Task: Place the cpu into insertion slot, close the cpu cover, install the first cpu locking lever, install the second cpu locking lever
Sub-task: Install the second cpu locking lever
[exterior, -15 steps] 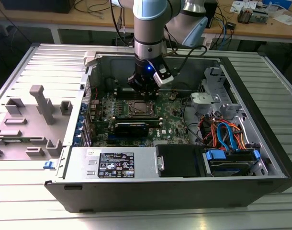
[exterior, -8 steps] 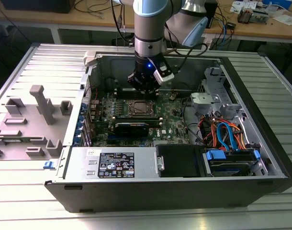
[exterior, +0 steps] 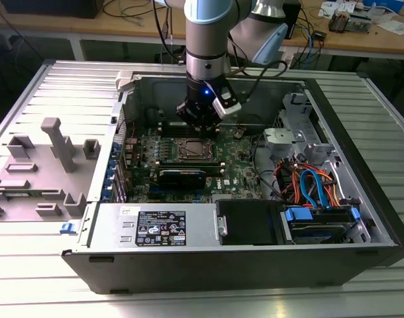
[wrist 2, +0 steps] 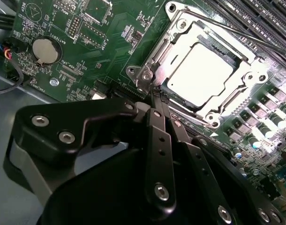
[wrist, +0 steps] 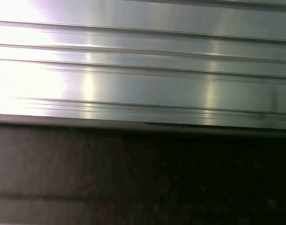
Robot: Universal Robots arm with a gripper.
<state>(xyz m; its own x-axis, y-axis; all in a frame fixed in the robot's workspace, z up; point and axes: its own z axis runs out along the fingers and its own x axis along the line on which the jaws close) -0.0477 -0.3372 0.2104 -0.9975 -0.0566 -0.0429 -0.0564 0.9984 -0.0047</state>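
Observation:
In the second wrist view the cpu [wrist 2: 204,75] lies flat in the insertion slot, its pale metal top showing through the hole of the cpu cover [wrist 2: 178,51]. The silver cover lies down over it. A thin locking lever [wrist 2: 237,33] runs along the socket's far side. My gripper [wrist 2: 158,97] is shut, its black fingertips together at the socket's near corner, touching or almost touching the metal there. In the exterior view the gripper [exterior: 203,126] hangs just behind the insertion slot [exterior: 178,151] on the green motherboard.
Long black memory slots [wrist 2: 265,23] run beside the socket, and a coin battery [wrist 2: 44,50] sits on the board. The open computer case holds a power supply [exterior: 159,228] and a drive with blue cables [exterior: 318,218]. Grey fixtures [exterior: 56,142] stand on the ribbed table at the exterior view's left.

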